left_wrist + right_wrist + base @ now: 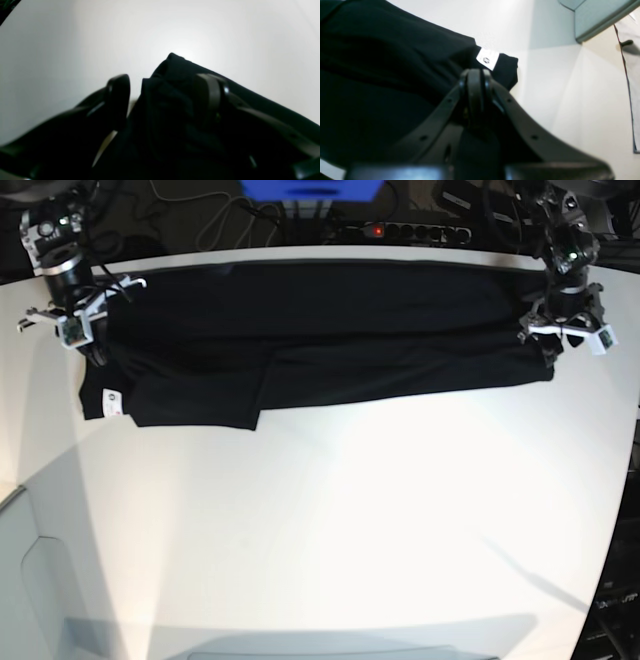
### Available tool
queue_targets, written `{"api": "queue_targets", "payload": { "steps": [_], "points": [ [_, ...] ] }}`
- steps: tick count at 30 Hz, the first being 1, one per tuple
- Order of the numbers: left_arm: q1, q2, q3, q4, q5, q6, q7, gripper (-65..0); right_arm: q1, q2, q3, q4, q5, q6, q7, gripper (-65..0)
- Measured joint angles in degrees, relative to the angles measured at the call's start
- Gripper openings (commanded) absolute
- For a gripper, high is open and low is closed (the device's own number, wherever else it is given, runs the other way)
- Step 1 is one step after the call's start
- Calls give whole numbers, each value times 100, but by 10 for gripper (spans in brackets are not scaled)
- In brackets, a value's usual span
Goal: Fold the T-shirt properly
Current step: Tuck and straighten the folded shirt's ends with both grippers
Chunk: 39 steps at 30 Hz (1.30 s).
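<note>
Between both tools, T-shirt (320,340) folded into a long strip.

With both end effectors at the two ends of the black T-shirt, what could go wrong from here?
1. The left end effector looks open, with cloth between its fingers, so that end of the T-shirt may slip when lifted.
2. The right end effector looks shut but empty above the T-shirt; pulling on one side only could skew the fold.
3. The lower flap is uneven near the white label, so further folding may lock in this misalignment.
</note>
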Motion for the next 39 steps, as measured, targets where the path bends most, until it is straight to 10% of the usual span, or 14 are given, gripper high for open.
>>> {"api": "queue_targets", "payload": {
  "steps": [7, 16, 22, 28, 34, 39],
  "points": [
    [0, -2, 0, 13, -17, 0, 0, -269, 50, -103, -586, -2, -2, 2, -2, -643],
    [11, -17, -11, 13, -20, -2, 0, -269, 1014, -109, -868, -435, -15, 24, -1381, -392],
    [92, -15, -22, 146, -17, 0, 0, -269, 1281, -92, -883, -636, -22, 26, -1574, -369],
    [76, 0, -225, 227, -17, 0, 0, -269, 1405, -94, -896, -1134, -39, 26, -1591, -385],
    [76, 2, -223, 227, -20, 0, 0, -269, 1388, -94, -894, -1185, -39, 26, -1589, -639],
    [72, 4, -223, 227, -24, 0, 0, -269, 1318, -94, -848, -997, -39, 26, -1578, -650]
  ]
}}
